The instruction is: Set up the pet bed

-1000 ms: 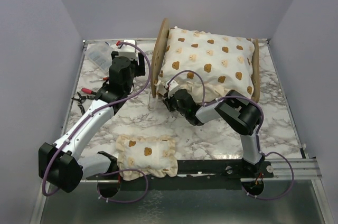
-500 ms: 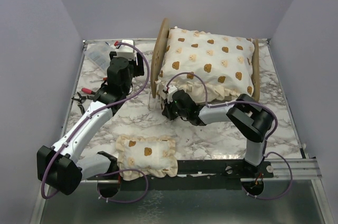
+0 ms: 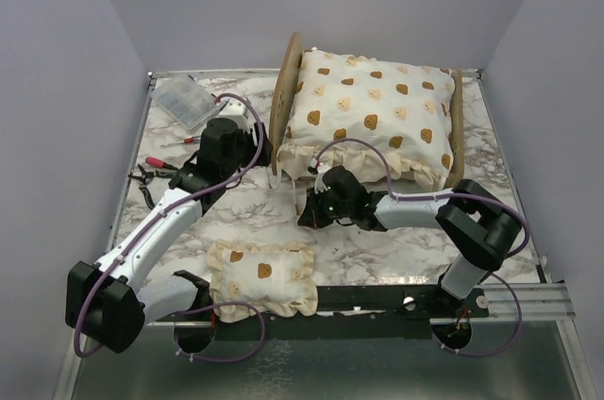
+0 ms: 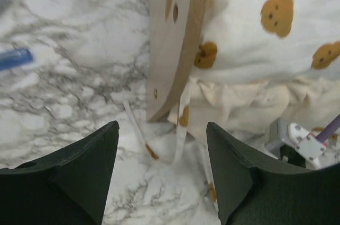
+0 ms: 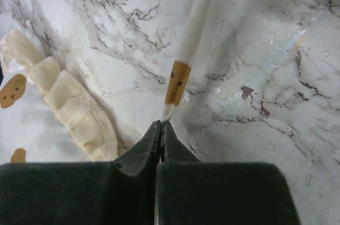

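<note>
Right wrist view: the right claw (image 5: pixel 161 125) is pinched tight on the tip of a cushion tie (image 5: pixel 195 20) that lies across the marble surface (image 5: pixel 265 50). Over on the other side, the left claw (image 4: pixel 162 135) hangs spread and holds nothing, just in front of the headboard (image 4: pixel 175 39). The pet bed (image 3: pixel 286 108) sits at the back of the surface with the cushion (image 3: pixel 373 108) on it.

Best play, I'd say, is to draw that tie toward the headboard post, low and slow (a jerk could drag the cushion askew).

Count: one bed, one cushion, one small pillow (image 3: pixel 262 275) at the near edge, and at least two ties by the headboard's foot.
</note>
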`<state>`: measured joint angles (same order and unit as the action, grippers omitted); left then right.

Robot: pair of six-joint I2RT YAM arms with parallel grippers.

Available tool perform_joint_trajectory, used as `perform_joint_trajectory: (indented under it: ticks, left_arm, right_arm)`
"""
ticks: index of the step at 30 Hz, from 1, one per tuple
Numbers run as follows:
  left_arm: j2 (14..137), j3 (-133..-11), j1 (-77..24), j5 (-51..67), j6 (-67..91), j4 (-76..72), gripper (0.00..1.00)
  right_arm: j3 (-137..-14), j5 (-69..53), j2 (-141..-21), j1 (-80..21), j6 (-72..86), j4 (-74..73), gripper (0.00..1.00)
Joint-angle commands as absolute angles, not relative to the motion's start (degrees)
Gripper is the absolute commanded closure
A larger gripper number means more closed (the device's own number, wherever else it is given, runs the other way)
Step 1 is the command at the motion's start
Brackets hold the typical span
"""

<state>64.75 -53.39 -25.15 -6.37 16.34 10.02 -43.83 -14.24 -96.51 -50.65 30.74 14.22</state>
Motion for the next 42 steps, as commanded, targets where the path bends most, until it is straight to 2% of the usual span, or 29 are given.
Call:
perform_joint_trajectory:
  ticks: [1, 8, 16, 23, 28, 31, 38, 42]
  left_arm:
    - [64.73, -46.48, -26.21, 3.72, 23.67, 13.53, 0.32]
    - [66.53, -40.53, -29.81, 3.26, 27.62, 8.22, 0.33]
    - [70.62, -37.27, -35.34, -9.14, 29.01, -1.94, 0.36]
    - [78.10, -37.09, -36.02, -17.04, 29.37, -7.81, 0.51]
    - [80.44, -36.36, -36.08, -19.33, 28.68, -10.59, 0.77]
    - [77.87, -35.74, -36.12, -20.53, 28.33, -7.81, 0.99]
    - [64.61, -36.75, -35.95, -29.14, 28.23, 7.07, 1.00]
    - [62.33, -39.21, -35.27, -30.58, 27.01, 12.21, 1.00]
  right_arm:
    - [-42.29, -19.45, -96.09, -51.28, 33.23, 14.76, 0.99]
    - [-40.12, -17.74, -95.16, -51.33, 33.72, 19.53, 0.99]
    - [-40.07, -17.29, -96.10, -51.31, 33.51, 23.01, 0.99]
    - [-39.92, -17.60, -96.38, -51.33, 33.54, 24.43, 0.99]
    - [-39.26, -17.43, -95.84, -51.28, 33.74, 25.03, 0.99]
    - [-39.02, -17.41, -95.27, -51.33, 33.76, 25.18, 0.99]
    - [-41.27, -19.39, -96.26, -51.33, 33.64, 25.54, 0.99]
    - [-43.90, -20.52, -98.02, -51.75, 33.48, 25.75, 0.99]
